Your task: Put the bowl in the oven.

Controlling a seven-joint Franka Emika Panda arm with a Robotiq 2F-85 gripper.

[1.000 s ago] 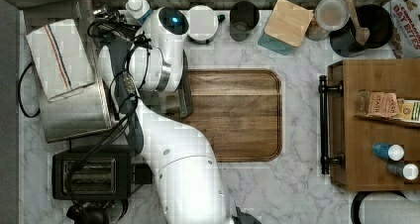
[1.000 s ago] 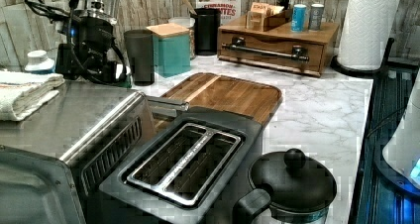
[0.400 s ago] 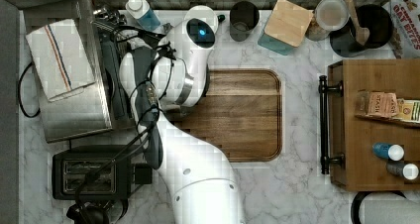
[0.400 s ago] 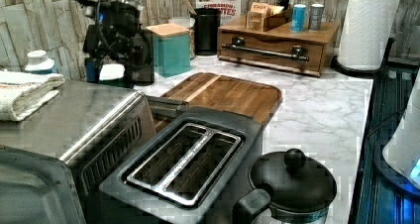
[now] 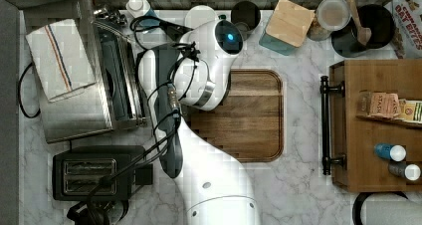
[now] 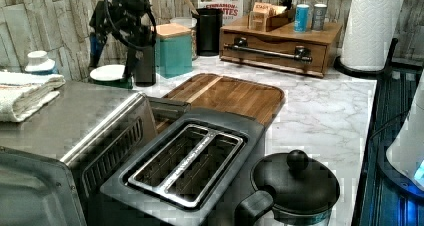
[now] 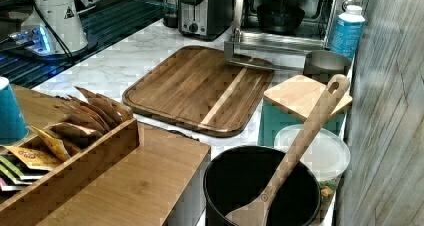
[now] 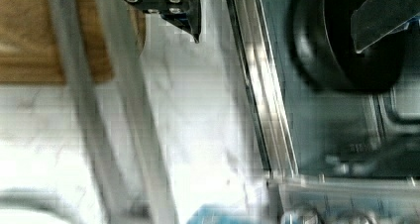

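Right view: the bowl (image 7: 280, 17) is sitting inside the oven (image 7: 295, 13), at one to two o'clock from the cutting board (image 7: 200, 88). I am judging placement done and retreat next, though I cannot tell the claw's state.

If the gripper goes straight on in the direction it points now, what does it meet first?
Probably the open oven: the wrist view shows the bowl inside it, just ahead of one fingertip. Depth is unclear, so the door edge might come first.
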